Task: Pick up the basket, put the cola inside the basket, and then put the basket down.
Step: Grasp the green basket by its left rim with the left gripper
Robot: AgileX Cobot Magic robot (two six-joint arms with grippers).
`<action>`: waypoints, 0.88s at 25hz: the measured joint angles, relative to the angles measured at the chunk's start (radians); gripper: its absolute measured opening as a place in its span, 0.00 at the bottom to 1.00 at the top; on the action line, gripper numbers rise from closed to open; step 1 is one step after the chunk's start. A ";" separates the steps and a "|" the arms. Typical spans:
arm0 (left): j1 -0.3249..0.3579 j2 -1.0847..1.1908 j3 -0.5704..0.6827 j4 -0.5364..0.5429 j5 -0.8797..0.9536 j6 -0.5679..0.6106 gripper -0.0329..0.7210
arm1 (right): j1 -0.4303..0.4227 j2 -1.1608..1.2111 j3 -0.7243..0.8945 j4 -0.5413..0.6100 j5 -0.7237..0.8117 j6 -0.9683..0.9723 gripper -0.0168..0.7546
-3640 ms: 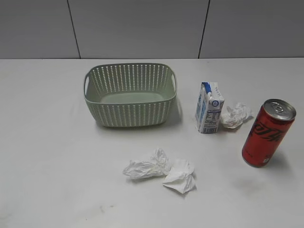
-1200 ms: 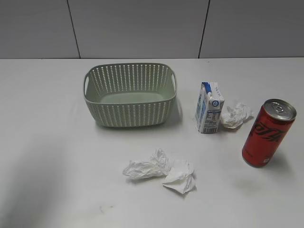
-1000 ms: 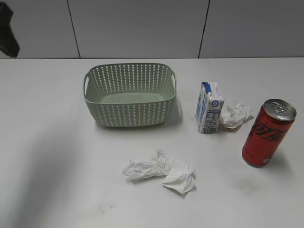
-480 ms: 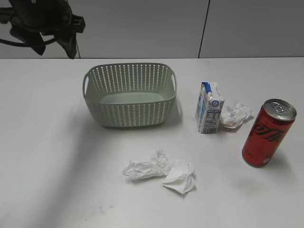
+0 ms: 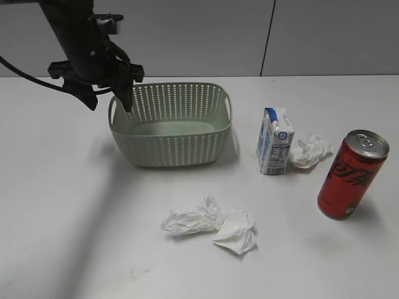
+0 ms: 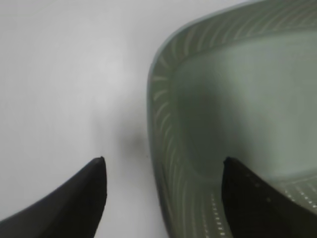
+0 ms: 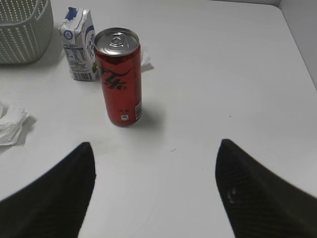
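1. Up at the far left of the counter (image 5: 56, 205), the left gripper (image 5: 107, 103) hangs over the left end of the basket (image 5: 171, 124), its dark fingers (image 5: 126, 99) spread apart.
2. Seen from the left wrist, one fingertip (image 6: 94, 188) sits outside the basket's (image 6: 237, 99) left wall, over bare counter (image 6: 64, 74), and the other sits inside, over the floor; the rim runs between them. Whether either finger touches the plastic cannot be told.
3. Resting flat on the counter toward the far edge, left of the middle, the basket has nothing in it.
4. Over toward the right edge the cola (image 5: 351, 174) stands upright, well apart from the basket, its silver top showing.
5. From the right wrist, the cola (image 7: 119, 77) is ahead of the right gripper (image 7: 156, 188), whose fingers (image 7: 247, 188) are wide apart and hold nothing.
6. Between basket and cola stands a small white-and-blue carton (image 5: 274, 141), upright; in the right wrist view the carton (image 7: 78, 44) stands just beside the can, slightly farther off.
7. Just right of the carton lies a crumpled tissue (image 5: 310, 151), nearly touching it.
8. Nearer the front edge, about the middle of the counter, lie two more crumpled tissues (image 5: 212, 223), touching each other.
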 joint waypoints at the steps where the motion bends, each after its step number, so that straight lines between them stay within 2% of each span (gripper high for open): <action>1: 0.000 0.007 0.000 0.000 -0.008 0.000 0.77 | 0.000 0.000 0.000 0.000 0.000 0.000 0.78; 9: 0.000 0.071 0.000 -0.003 -0.037 0.000 0.77 | 0.000 0.000 0.000 0.000 0.000 0.000 0.78; 12: 0.000 0.074 0.000 -0.003 -0.036 -0.001 0.73 | 0.000 0.000 0.000 -0.001 0.000 0.000 0.78; 15: 0.000 0.074 0.000 -0.003 -0.028 -0.001 0.53 | 0.000 0.000 0.000 -0.001 0.000 0.000 0.78; 17: 0.000 0.074 0.000 -0.003 -0.028 -0.001 0.31 | 0.000 0.000 0.000 -0.001 0.000 0.000 0.78; 19: 0.000 0.074 0.000 -0.003 -0.026 -0.001 0.13 | 0.000 0.000 0.000 -0.001 0.000 0.000 0.78; 22: 0.000 0.074 -0.002 -0.015 -0.024 -0.006 0.05 | 0.000 0.000 0.000 -0.001 0.000 0.000 0.78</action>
